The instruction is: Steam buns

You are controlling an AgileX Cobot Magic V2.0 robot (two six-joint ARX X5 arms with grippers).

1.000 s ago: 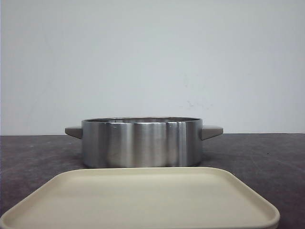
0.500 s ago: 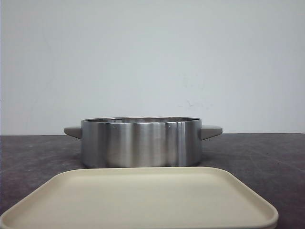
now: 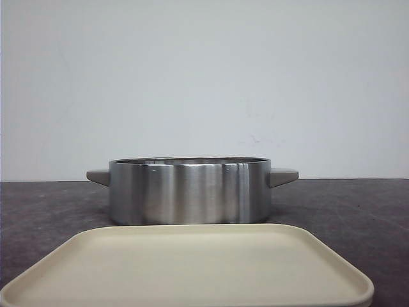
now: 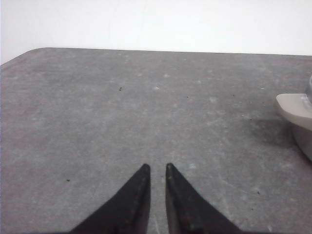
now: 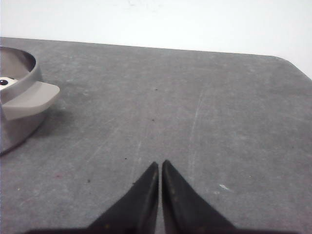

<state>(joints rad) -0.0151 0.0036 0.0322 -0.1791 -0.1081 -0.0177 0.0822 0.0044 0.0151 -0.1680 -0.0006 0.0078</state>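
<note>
Buns are barely on show: from the front, none can be seen, only the steel pot [image 3: 189, 190] standing in the middle of the dark desk [image 3: 358, 204] with its rim hiding whatever is inside, and the cream tray [image 3: 192, 268] lying bare at the near edge, just in front of the pot. Against the front pictures from a second ago nothing has shifted; pot and tray sit exactly as they did, so I judge the loading is finished and the arms are parked.

From the left wrist, the left hand [image 4: 156, 168] hovers over bare desk, its fingers a narrow slit apart and holding nothing. One grey pot handle [image 4: 294, 105] pokes in from the side, well clear of it.

From the right wrist, the right hand [image 5: 160, 165] has its fingers pressed together, empty, over open desk. The other handle [image 5: 29, 99] shows, and just inside the rim a sliver of white with a black oval, likely a bun [image 5: 5, 82] already in the pot.
</note>
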